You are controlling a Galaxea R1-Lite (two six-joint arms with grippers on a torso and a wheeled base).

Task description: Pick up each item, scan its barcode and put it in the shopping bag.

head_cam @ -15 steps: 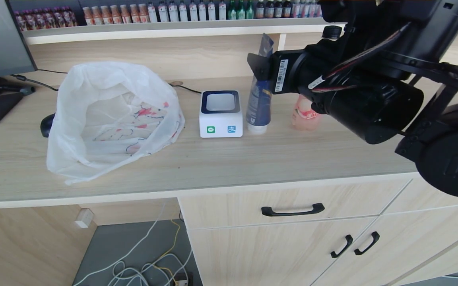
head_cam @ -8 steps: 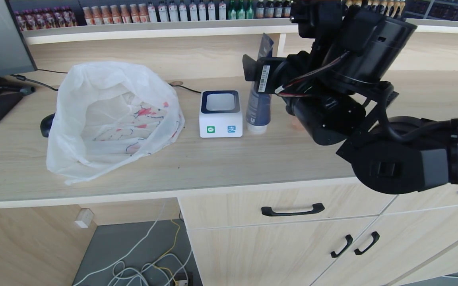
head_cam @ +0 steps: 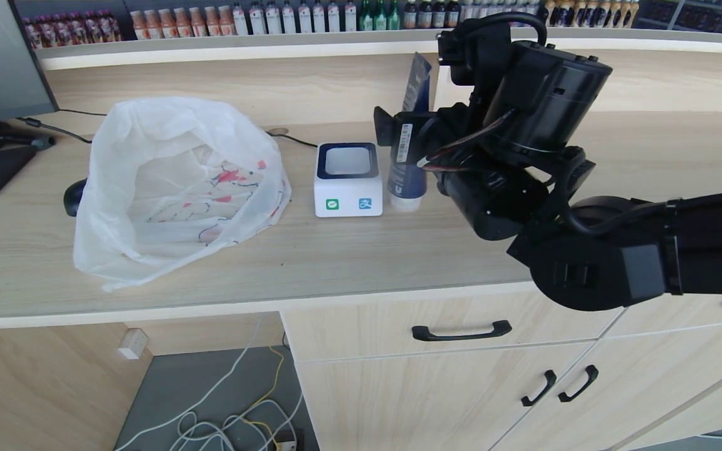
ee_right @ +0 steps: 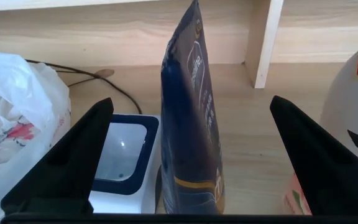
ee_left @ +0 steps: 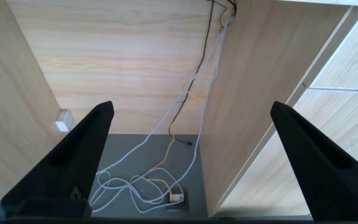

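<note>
Right claw (ee_right: 191, 102): released, fingers spread wide, held above the counter (head_cam: 336, 250) level with the lower half of the dark blue tube (head_cam: 407, 172), which stands upright on its cap and touches neither finger. Tube just right of the white barcode scanner (head_cam: 348, 180); pale bottle (ee_right: 353, 118) just right of the tube; white shopping bag (head_cam: 173, 188), mouth open, left of the scanner on the same counter. Left claw (ee_left: 191, 106): released, fingers wide apart, below counter level, facing loose cables (ee_left: 148, 180) on the floor under the counter
</note>
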